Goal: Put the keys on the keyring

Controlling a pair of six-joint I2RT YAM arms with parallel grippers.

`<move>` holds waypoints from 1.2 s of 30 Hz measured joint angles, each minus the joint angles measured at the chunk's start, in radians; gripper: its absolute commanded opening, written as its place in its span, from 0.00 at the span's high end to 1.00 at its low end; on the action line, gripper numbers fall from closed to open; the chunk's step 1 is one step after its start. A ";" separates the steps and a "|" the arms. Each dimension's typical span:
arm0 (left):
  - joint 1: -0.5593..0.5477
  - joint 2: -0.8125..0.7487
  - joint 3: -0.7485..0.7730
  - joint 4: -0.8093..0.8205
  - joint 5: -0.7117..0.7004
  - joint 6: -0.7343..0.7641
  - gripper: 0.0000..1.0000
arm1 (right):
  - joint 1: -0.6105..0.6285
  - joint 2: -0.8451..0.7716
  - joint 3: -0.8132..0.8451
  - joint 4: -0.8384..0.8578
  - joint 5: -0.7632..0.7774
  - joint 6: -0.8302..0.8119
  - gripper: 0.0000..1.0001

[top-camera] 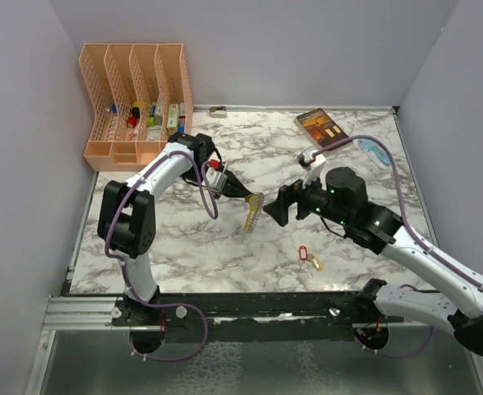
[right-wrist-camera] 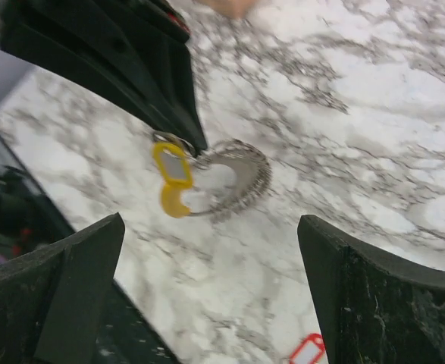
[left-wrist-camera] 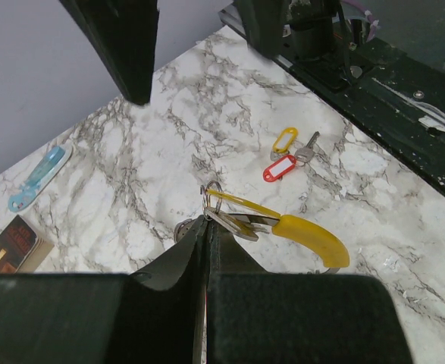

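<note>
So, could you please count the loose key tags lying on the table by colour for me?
red key tag: 1
yellow key tag: 1
total: 2

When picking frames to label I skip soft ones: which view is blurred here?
Right wrist: blurred throughout, the keyring smeared. Left wrist: sharp, the keys lying loose look crisp. Top external: sharp, evenly lit, only faint shadows.
</note>
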 measured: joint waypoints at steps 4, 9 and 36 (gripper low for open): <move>0.000 0.000 0.000 0.000 0.000 0.000 1.00 | 0.000 0.053 -0.083 0.033 0.055 -0.137 0.11; 0.000 -0.005 -0.005 0.000 0.000 0.000 1.00 | 0.000 -0.010 -0.209 0.139 0.071 -0.301 0.22; 0.000 -0.043 -0.041 0.000 0.000 0.000 1.00 | 0.000 0.084 -0.166 0.311 -0.124 -0.632 0.49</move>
